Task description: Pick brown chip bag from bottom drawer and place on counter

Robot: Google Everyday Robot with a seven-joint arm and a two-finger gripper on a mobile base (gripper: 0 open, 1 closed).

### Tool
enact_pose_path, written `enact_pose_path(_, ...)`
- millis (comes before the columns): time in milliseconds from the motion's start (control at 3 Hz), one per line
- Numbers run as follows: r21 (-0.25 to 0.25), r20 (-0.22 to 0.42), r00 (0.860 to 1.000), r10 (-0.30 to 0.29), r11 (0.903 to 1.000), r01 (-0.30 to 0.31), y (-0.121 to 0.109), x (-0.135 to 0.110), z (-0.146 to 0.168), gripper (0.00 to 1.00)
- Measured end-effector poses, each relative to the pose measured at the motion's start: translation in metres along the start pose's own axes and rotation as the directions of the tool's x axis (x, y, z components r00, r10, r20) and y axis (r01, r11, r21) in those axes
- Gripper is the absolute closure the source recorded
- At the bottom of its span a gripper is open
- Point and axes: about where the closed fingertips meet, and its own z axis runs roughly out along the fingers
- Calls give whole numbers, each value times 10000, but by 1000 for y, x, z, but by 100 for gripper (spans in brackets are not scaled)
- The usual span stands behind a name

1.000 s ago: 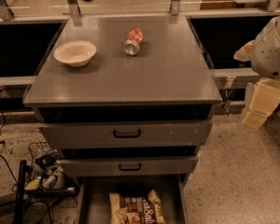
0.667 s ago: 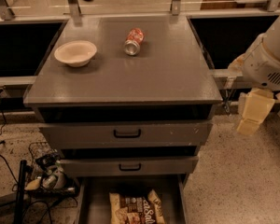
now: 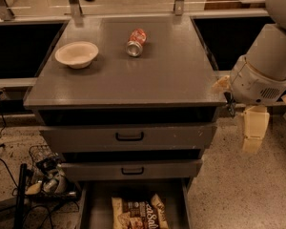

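brown chip bag in open bottom drawer, end effector right of counter

The arm was a fat white cylinder ending in a rounded, vented joint — the cream, blocky gripper sat just below it.

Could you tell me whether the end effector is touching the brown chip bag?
Apart. The camera view shows the end effector right of the cabinet, well clear of the brown chip bag lying in the bottom drawer.
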Motion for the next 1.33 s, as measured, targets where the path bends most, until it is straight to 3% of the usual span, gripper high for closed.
enact_pose_path(333, -433, 226, 9896, -1421, 9888, 1429, 13, -9, 0, 0)
enact_pose_path(1000, -445, 602, 9914, -1166, 9919, 1193, 14, -6, 17, 0)
enact_pose_path(1333, -1117, 1019, 9937, -477, 9920, 591, 27, 4, 63, 0)
